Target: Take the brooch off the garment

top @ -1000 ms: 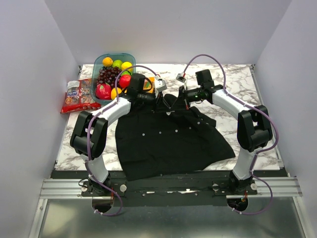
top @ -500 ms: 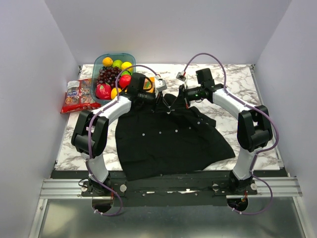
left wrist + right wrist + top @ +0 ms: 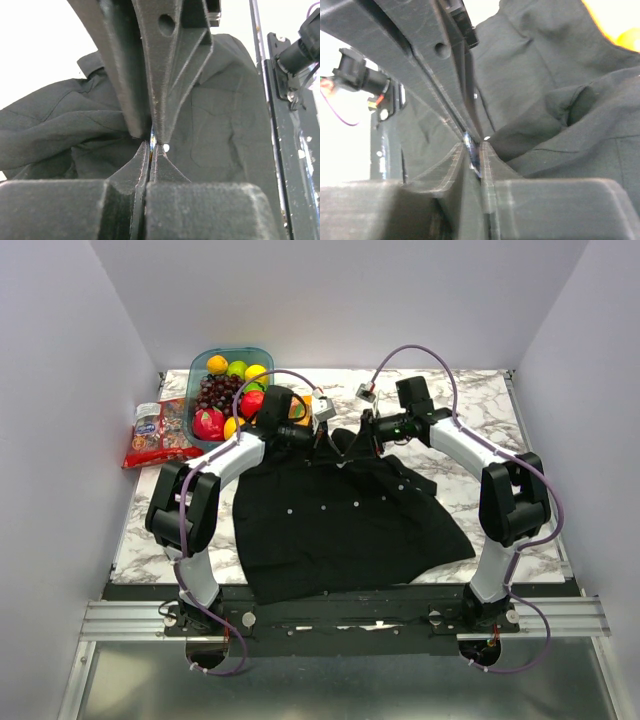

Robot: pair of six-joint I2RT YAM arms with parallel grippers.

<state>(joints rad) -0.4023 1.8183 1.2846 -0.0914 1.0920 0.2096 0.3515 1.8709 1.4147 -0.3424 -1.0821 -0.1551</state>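
The black garment lies spread on the marble table, its collar at the far end. Both grippers meet tip to tip at the collar: my left gripper from the left, my right gripper from the right. In the right wrist view my right gripper is slightly open around the brooch, a thin silvery disc seen edge-on. In the left wrist view my left gripper is shut, with a pale, yellowish sliver of the brooch between its tips. Black cloth hangs behind.
A blue-green tub of fruit stands at the far left, with a red snack packet beside it. Tiny white buttons dot the shirt front; one sits right by the left fingertips. Bare marble lies at the far right.
The left gripper has shut and the right has begun to open, both still together at the collar. The right gripper has edged slightly up; the shirt's body has not moved.
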